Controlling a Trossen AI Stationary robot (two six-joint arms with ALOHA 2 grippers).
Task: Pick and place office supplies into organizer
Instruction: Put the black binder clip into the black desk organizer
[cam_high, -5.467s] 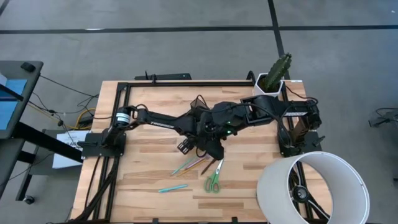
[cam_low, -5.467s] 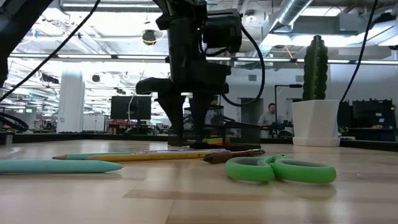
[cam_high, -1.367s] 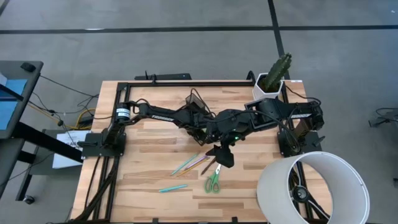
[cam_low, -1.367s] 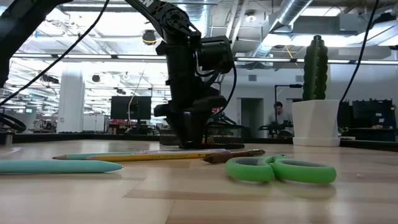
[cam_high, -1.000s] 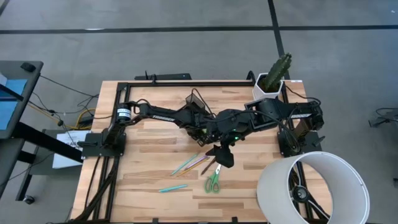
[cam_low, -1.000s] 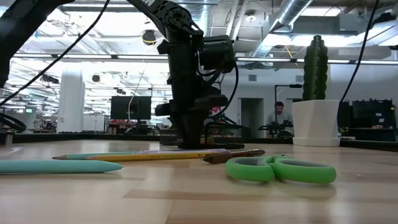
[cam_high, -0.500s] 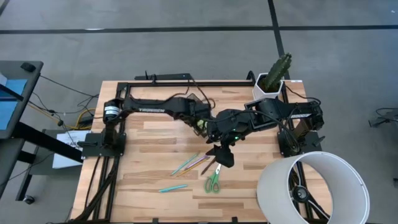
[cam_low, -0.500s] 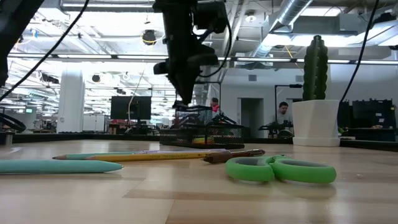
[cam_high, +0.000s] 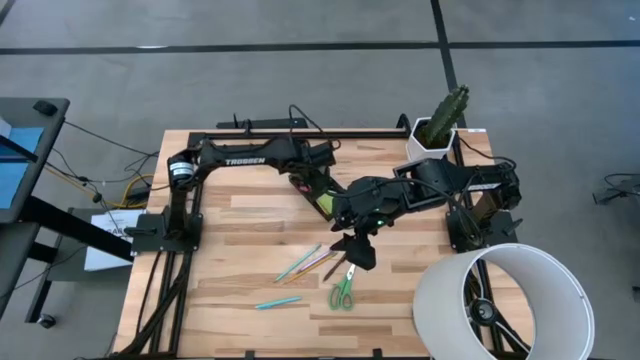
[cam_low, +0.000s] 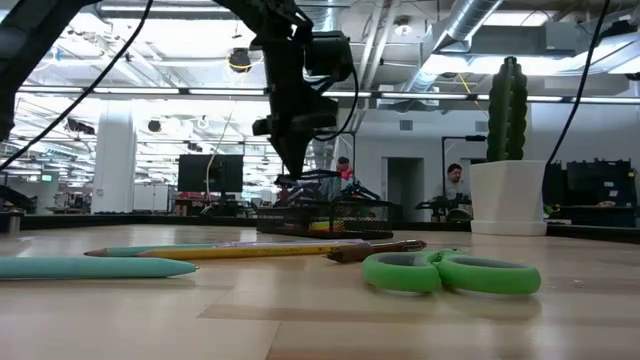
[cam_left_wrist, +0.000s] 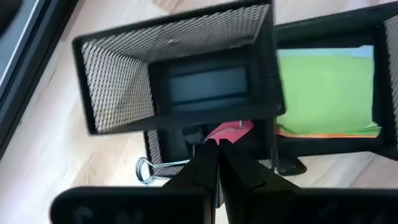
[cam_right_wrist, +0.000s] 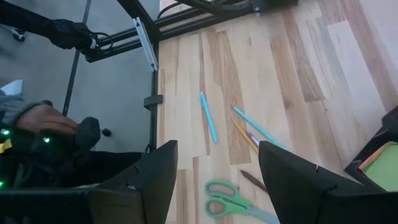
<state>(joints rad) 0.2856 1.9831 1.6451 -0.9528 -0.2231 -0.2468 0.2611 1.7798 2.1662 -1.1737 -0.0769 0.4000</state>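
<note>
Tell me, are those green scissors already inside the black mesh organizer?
No, the green scissors lie flat on the wooden table near the pens, well apart from the black mesh organizer.

Tabletop (cam_high: 240, 235): pale wood planks, smooth, visible grain, satin sheen.
Organizer (cam_left_wrist: 180, 62): black metal mesh, matt.
Sticky note pad (cam_left_wrist: 323, 90): lime-green paper, matt.
Binder clip (cam_left_wrist: 149, 167): bright wire handle, glossy.
Scissors (cam_low: 450, 272): green plastic handles, smooth.
Plant pot (cam_low: 508, 197): white, smooth.
Left claw (cam_left_wrist: 216, 163): dark, matt fingers.
</note>
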